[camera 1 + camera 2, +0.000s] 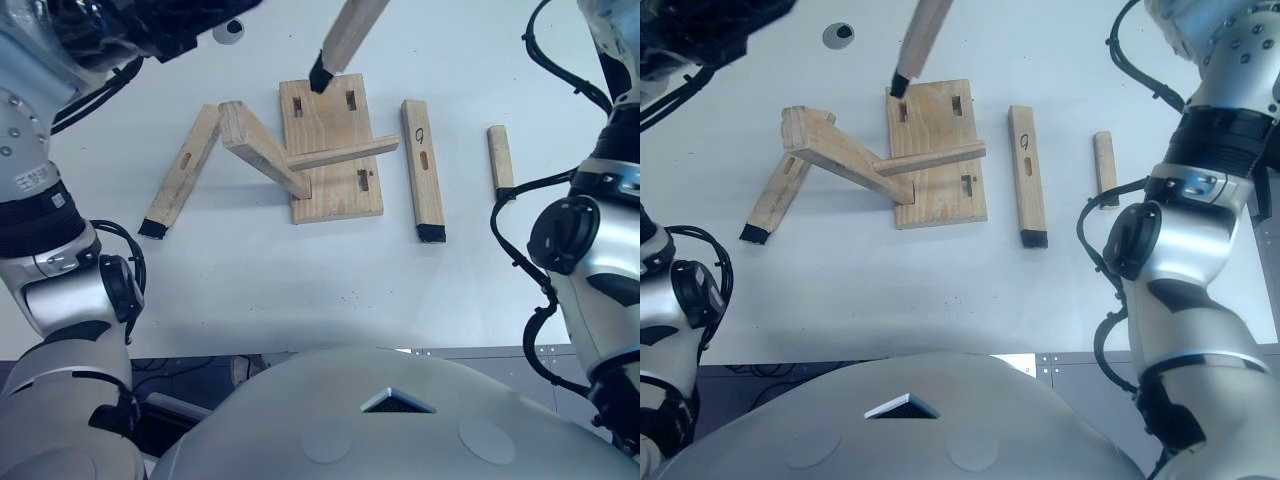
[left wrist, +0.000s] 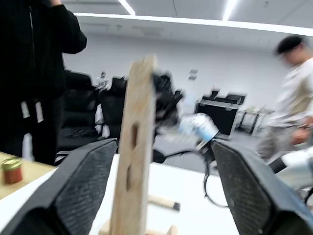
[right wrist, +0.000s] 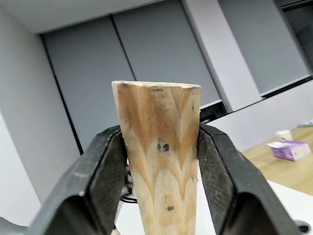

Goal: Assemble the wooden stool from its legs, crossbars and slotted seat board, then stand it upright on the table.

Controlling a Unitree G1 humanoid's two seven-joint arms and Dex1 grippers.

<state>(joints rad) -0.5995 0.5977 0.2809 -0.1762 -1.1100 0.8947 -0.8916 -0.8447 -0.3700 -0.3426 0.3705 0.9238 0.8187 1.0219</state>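
The slotted seat board (image 1: 330, 165) lies flat in the middle of the white table (image 1: 300, 280). My right gripper (image 3: 159, 129) is shut on the top end of a wooden leg (image 1: 347, 38). This leg stands steeply, with its black tip in the air above the board's far edge. A second leg (image 1: 262, 150) with a crossbar (image 1: 343, 153) fitted in it leans over the board's left side. Two loose legs lie flat, one to the left (image 1: 183, 168) and one to the right (image 1: 423, 168). My left gripper (image 2: 164, 143) is open, its fingers wide on either side of the held leg (image 2: 133, 161).
A short crossbar (image 1: 499, 157) lies at the far right of the table, close to my right arm. A round hole (image 1: 843, 33) is in the tabletop at the far left. People stand in the room behind the table.
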